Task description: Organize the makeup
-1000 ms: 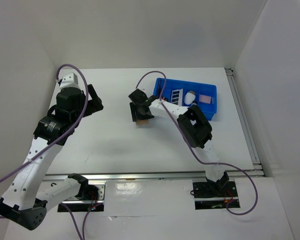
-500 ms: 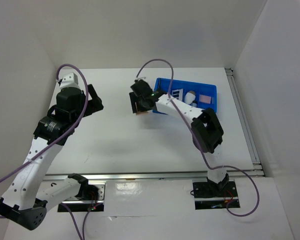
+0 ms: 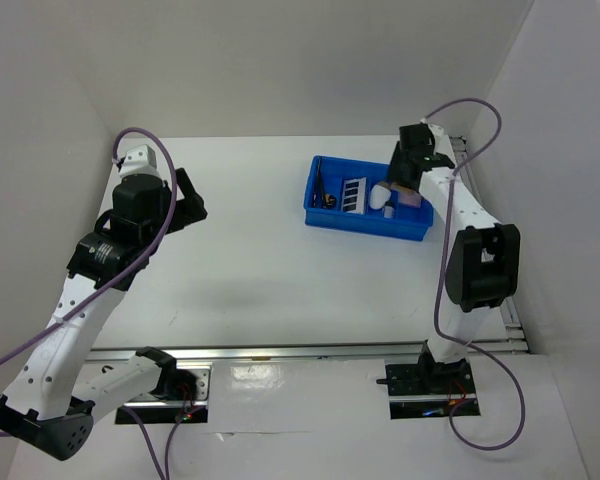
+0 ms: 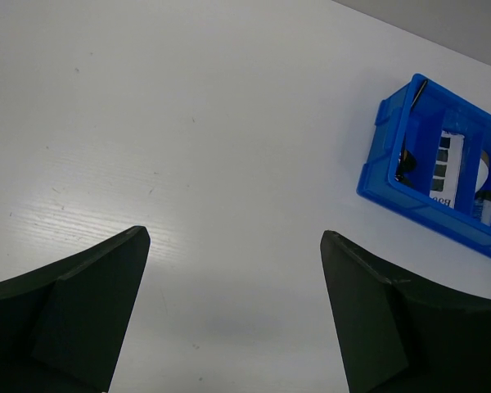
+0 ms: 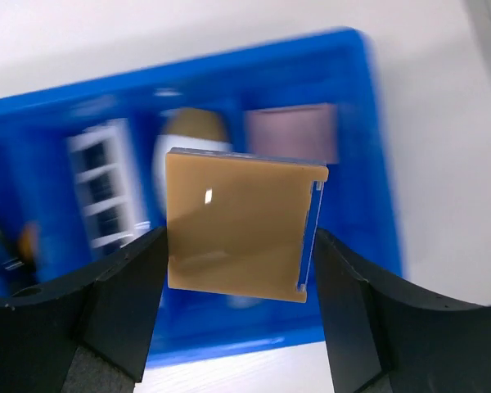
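1. At the far right of the white table (image 3: 280,260), the right arm (image 3: 475,260) reaches out so that the right jaws hang over the right end of the blue compartmented plastic tray (image 3: 365,222)
2. The right jaws are clamped on the tan square pad (image 5: 241,225), one finger against each side edge; the pad faces the wrist camera flat-on and sits above the tray, not in it
3. Tray contents, right to left: a pink square pad (image 5: 290,131) in the end compartment, a white oval sponge (image 3: 380,195), a dark rectangular eyeshadow palette (image 3: 352,192), and a thin black-handled brush (image 3: 322,185) at the left end; the right wrist view of the tray is blurred, so finer detail cannot be told
4. The left arm (image 3: 100,260) is raised at the table's left side; the left jaws stand wide apart with nothing between them, over bare table well apart from the tray
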Controlling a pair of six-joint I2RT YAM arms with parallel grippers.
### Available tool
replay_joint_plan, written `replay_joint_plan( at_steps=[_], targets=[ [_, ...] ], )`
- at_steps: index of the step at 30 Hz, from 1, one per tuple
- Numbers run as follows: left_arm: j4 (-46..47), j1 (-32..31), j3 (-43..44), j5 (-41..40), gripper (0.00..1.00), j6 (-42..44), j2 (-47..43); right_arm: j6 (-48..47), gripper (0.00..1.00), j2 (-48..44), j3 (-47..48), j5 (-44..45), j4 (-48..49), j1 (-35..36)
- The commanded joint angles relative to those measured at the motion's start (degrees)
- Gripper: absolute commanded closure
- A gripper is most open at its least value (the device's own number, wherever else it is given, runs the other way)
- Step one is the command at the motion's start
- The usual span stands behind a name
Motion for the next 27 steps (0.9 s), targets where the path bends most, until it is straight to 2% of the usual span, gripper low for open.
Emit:
replay_joint_plan(
  at_steps=[1,9,10,11,13,14,18,21,27],
  targets=[
    [2.7,-0.3,0.1,1.0,0.00,1.5,0.3,0.6,0.49,-0.6,-1.9,-1.3,3.4,-5.2],
    [2.7,-0.3,0.1,1.0,0.00,1.5,1.4,1.1,0.44,5.6,-1.9,-3.2,3.9,-9.2],
    [2.7,-0.3,0.1,1.0,0.00,1.5,1.4,1.1,0.41,5.6,-1.9,-3.2,3.9,-9.2],
    [2.7,-0.3,0.1,1.0,0.00,1.5,1.4,1.1,0.31,6.4,-1.9,-3.2,3.9,-9.2],
    [2.7,-0.3,0.1,1.0,0.00,1.5,2.0,1.1,0.23,6.9,-1.4,-3.2,3.9,-9.2],
    [2.7,-0.3,0.1,1.0,0.00,1.5,2.0,1.1,0.15,6.9,-1.4,-3.2,3.9,-9.2],
    [2.7,-0.3,0.1,1.5,0.00,1.5,2.0,1.1,0.03,5.0,-0.8,-5.3,3.9,-9.2],
    [2.7,-0.3,0.1,2.1,0.00,1.5,2.5,1.1,0.00,3.3,0.4,-5.3,3.2,-9.2],
    [2.7,-0.3,0.1,3.1,0.00,1.5,3.0,1.6,0.00,-0.1,4.7,-8.0,-1.9,-9.2]
  ],
)
